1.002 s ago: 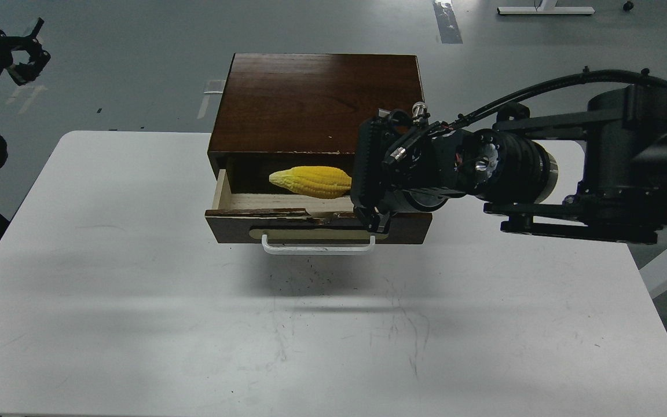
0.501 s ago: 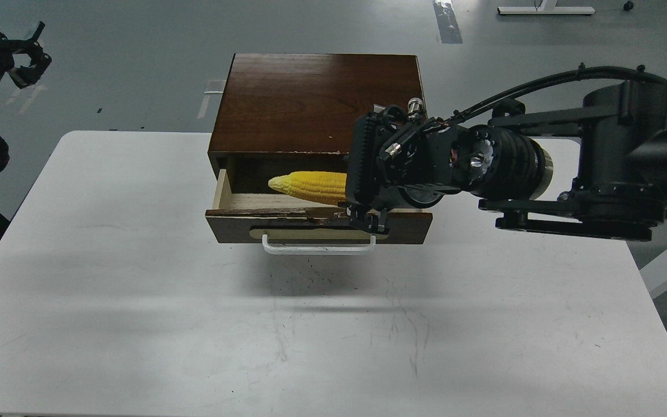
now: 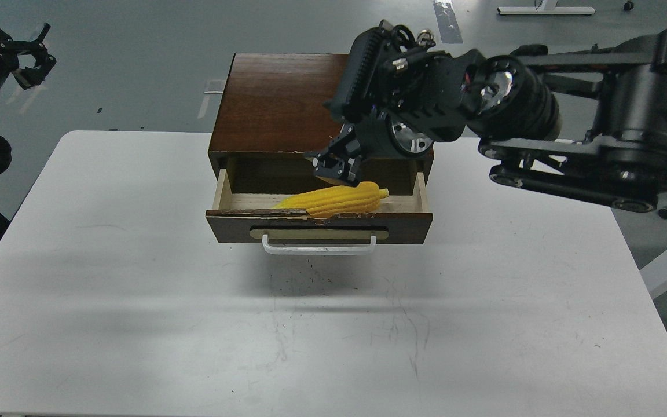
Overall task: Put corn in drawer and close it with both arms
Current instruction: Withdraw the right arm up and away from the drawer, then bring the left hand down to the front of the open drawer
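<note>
The yellow corn [image 3: 333, 200] lies inside the open drawer [image 3: 409, 223], against its chipped front edge, tip to the left and stub to the right. The drawer is pulled out of the dark brown box [image 3: 281, 98], with its white bar handle [image 3: 319, 250] facing me. My right gripper [image 3: 336, 167] hangs just above the corn's middle, open and holding nothing. My left gripper [image 3: 33, 51] is raised far off at the top left, beyond the table, open and empty.
The box stands at the far edge of the white table [image 3: 136, 289]. My right arm [image 3: 571, 116] reaches in from the right, over the box's right side. Grey floor lies beyond the table.
My right gripper has let go of the corn and risen up and back. The corn has dropped to the drawer floor and now lies free. The left gripper has barely moved.
</note>
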